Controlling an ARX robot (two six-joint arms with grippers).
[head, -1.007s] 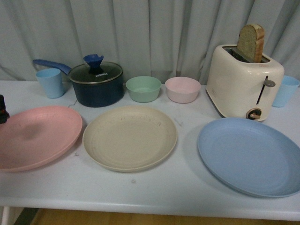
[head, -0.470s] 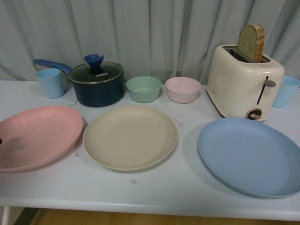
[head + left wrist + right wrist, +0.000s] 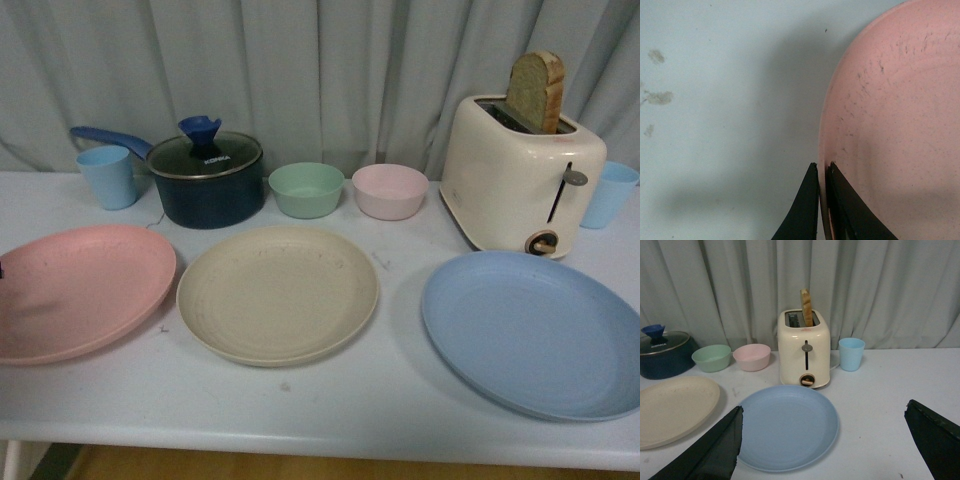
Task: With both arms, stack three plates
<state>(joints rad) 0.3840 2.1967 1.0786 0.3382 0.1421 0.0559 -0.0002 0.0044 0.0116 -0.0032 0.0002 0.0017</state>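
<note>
Three plates lie in a row on the white table [image 3: 330,400]: the pink plate [image 3: 75,290] at the left, the beige plate [image 3: 277,292] in the middle, the blue plate [image 3: 535,330] at the right. In the left wrist view my left gripper [image 3: 821,167] is shut on the rim of the pink plate [image 3: 895,125], one black finger on each side of the edge. The right wrist view shows my right gripper [image 3: 824,412] wide open, held back from and above the blue plate [image 3: 785,426], with the beige plate [image 3: 672,410] off to one side.
Along the back stand a blue cup [image 3: 107,176], a dark lidded pot [image 3: 205,178], a green bowl [image 3: 306,189], a pink bowl [image 3: 389,190], a cream toaster [image 3: 520,180] with bread, and another blue cup [image 3: 610,193]. Grey curtain behind.
The black gripper part seen at the front view's left edge one second ago has slipped almost out of that view. The plates have not moved.
</note>
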